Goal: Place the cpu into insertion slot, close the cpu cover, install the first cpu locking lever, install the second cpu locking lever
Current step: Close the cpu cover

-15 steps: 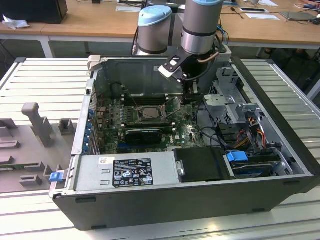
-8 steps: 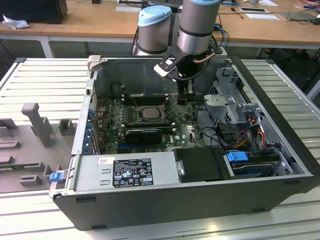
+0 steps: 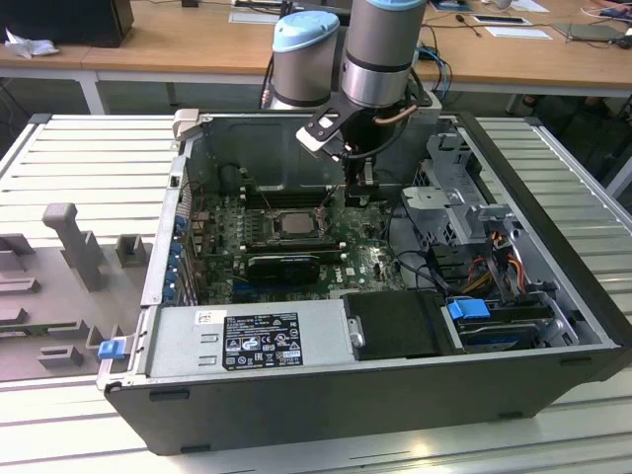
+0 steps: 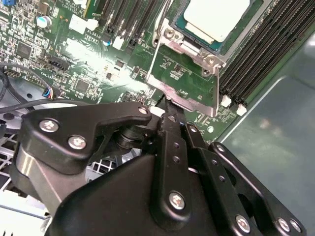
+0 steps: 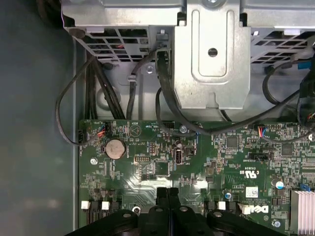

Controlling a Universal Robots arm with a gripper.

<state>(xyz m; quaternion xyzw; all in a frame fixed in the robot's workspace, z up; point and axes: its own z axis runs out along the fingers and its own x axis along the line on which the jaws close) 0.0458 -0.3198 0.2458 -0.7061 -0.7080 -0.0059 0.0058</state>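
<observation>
Gripper [image 4: 169,110] fingers pressed together, nothing held, tip touching free edge of cpu cover [image 4: 194,104]. Cover raised open beside insertion slot [image 4: 235,43]; cpu [image 4: 216,17] seated in slot. Judgement: push cover gently, don't slip off edge.

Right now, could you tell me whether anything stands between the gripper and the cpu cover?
Nothing visible does. In the second wrist view the gripper, fingers shut, has its tips right at the free edge of the cpu cover, which stands swung open beside the cpu; whether they touch I cannot tell.
</observation>
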